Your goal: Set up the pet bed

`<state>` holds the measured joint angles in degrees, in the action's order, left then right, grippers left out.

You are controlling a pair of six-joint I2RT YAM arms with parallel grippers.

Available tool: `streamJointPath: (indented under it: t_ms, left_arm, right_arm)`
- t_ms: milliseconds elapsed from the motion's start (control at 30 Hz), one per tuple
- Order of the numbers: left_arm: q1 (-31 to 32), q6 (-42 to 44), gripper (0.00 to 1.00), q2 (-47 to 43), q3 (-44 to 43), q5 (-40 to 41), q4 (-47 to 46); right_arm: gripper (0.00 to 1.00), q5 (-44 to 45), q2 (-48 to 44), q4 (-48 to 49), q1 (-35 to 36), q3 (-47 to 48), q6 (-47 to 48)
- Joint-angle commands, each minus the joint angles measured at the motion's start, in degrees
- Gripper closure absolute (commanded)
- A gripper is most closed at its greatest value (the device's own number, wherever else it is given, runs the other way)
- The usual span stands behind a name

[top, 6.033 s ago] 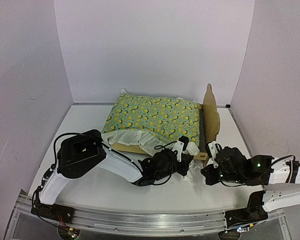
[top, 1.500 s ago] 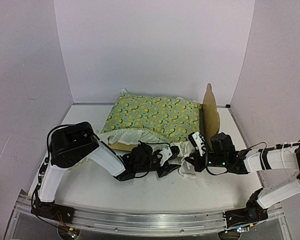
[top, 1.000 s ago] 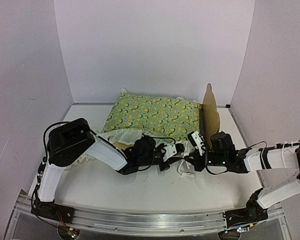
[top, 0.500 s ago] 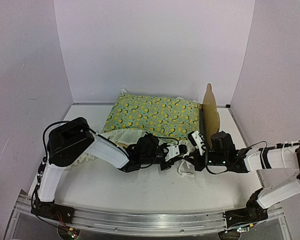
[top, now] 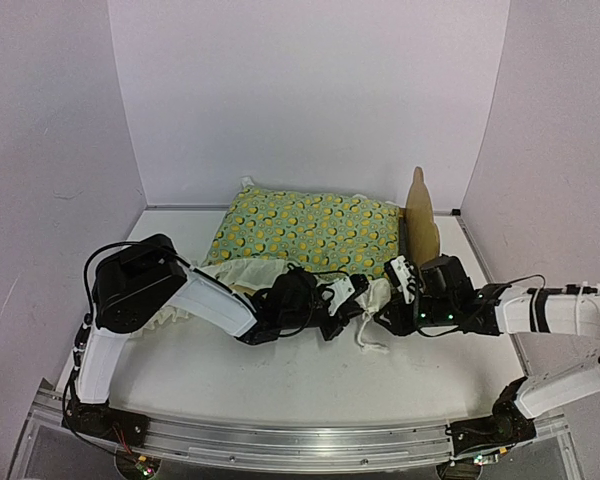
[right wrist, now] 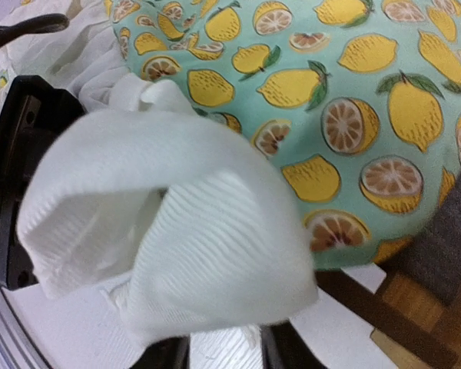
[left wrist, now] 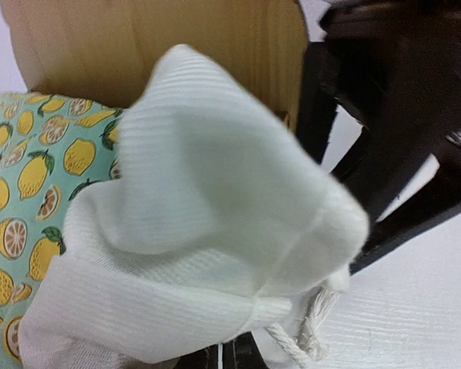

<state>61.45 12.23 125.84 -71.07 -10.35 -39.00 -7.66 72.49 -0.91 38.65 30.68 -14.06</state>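
1. Lying toward the far wall of the white table (top: 280, 390), the pet bed (top: 421, 218) has its light plywood headboard standing upright at the right end. The wrist views show wood grain on the headboard and a dark grey base panel beneath.
2. A quilt (top: 310, 232) covers the pet bed. It is mint green, printed with whole lemons and cut citrus slices, and its white ruffle spills over the bed's near rail.
3. A bunch of white ribbed cloth (top: 377, 296) sits at the near corner of the pet bed, just below the headboard. A pale cord (top: 365, 340) hangs from it onto the table in front of the bed.
4. The left gripper (top: 350, 303) reaches in low along the bed's near side. Its jaws are closed on the white ribbed cloth, which rises straight up from the fingertips in the left wrist view and hides them.
5. The right gripper (top: 392, 305) meets the same cloth from the headboard side. Its dark fingers (right wrist: 280, 344) stand apart with the fabric between them, and I cannot tell whether they pinch it.
6. Plain pale lilac walls (top: 310, 90) close in behind and beside the pet bed. A metal rail (top: 280, 440) runs along the table edge opposite it, carrying both arm bases.
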Motion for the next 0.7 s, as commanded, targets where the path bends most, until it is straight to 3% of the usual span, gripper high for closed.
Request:
streamJointPath:
  t_ms: [0,100,267,367,533,667]
  left_arm:
    - [0.69,-15.43,1.0,-5.17,1.4,4.34,-2.26]
    - [1.16,-21.59,1.0,-5.59,2.38,3.24,-2.11]
    - [3.18,-31.47,1.0,-6.34,3.32,2.07,-1.15]
    - [6.91,-27.96,1.0,-7.05,5.59,5.36,-2.07]
    - [10.69,-20.29,1.0,-7.5,7.5,8.82,-9.55]
    - [11.12,-15.44,1.0,-7.53,8.45,12.41,-15.96]
  right_arm:
    - [0.61,-0.18,-5.33,-10.49,0.42,2.0,-9.12]
    - [0.53,-1.76,-7.65,-12.5,1.1,1.24,-10.19]
    - [0.48,-3.14,-10.52,-15.67,1.25,2.54,-10.43]
    - [0.47,-4.0,-11.43,-17.51,1.29,4.72,-10.03]
    - [0.71,-8.42,-7.33,-18.74,1.18,8.62,-10.09]
    - [0.75,-4.05,-4.86,-18.87,1.16,11.36,-13.22]
